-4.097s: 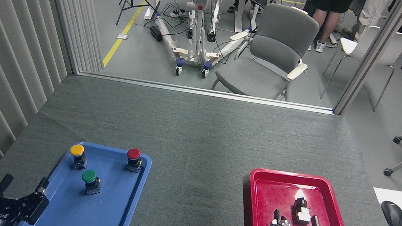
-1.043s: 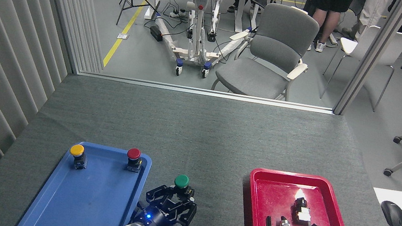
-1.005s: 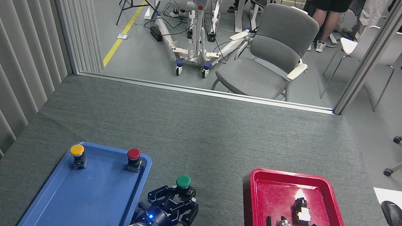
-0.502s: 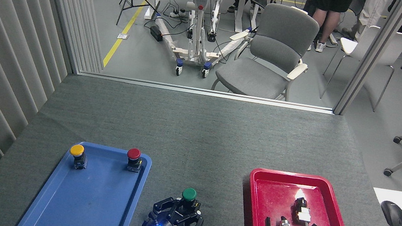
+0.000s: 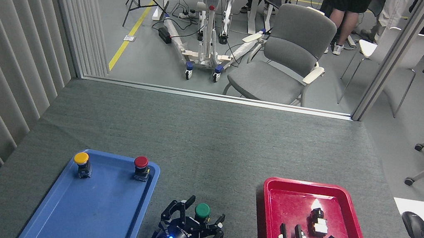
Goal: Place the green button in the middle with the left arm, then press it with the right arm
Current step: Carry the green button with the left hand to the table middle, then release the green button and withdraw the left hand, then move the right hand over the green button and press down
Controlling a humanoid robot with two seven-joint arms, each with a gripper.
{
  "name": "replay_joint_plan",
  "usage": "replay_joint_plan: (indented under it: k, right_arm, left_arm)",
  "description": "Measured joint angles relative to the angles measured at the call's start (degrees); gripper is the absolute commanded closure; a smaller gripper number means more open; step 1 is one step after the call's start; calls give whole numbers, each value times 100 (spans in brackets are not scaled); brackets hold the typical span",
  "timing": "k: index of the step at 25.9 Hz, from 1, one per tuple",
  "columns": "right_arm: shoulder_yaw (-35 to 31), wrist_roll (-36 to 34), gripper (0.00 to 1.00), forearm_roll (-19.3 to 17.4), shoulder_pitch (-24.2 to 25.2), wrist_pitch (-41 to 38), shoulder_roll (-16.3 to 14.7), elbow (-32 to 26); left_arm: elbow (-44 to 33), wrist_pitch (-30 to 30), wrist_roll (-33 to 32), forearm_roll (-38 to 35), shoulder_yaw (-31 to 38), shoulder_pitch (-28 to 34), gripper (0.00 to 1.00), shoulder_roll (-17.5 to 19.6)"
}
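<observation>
- The green button [image 5: 202, 210] stands upright on the middle [image 5: 207, 152], the grey mat to the right of the blue tray [image 5: 53, 221] and nearer to its far right corner.
- The left gripper [image 5: 199, 218] has its fingers spread wide, one on each side of the green button; whether a finger touches the button I cannot tell.
- The right gripper [image 5: 290, 235] is over the red tray [image 5: 265, 211], far right of the blue tray. Its fingers stand close together, nearly closed, and they seem to hold nothing, but the view is poor there.
- In the blue tray, the yellow button [image 5: 81, 160] is at the far left corner and the red button [image 5: 141, 164] at the far right corner.
</observation>
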Motion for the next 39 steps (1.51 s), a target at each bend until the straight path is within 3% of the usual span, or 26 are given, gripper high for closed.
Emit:
replay_joint_plan:
  k: [6,9,15,21,31,36,38,39]
  right_arm:
    - [442,5,100,35,-308,-98,121,44]
    - [697,42,100,99,-549,-86,260,182]
    - [1143,174,100,174,-984,79,482,638]
    - [1408,616,100,277,-1326,93,684,1088]
    - [1680,1429,100,302,-1615,63,858,1856]
    - [1692,1423,100,299,-1604,67,856,1837]
    - [1636,1107,100,294,-1594,59,843,1611]
    - [1583,811,93,288,-1589,59,839,1473]
  left_arm:
    - [-2185,411,-302,17,572,1023,0,757]
    - [-2749,513,-459,17,1163,1483,0,1085]
    - [-2560,524,-506,26,2166,1936,0,1540]
    - [-2459,526,-530,120,2803,2009,0,1593]
    - [-2511,65,-549,228,3206,2107,0,1592]
    - [-2481,-24,-483,357,3255,2127,0,1593]
    - [-2478,-29,-468,379,3261,2132,0,1597]
    - [-2478,-31,-462,385,3265,2133,0,1598]
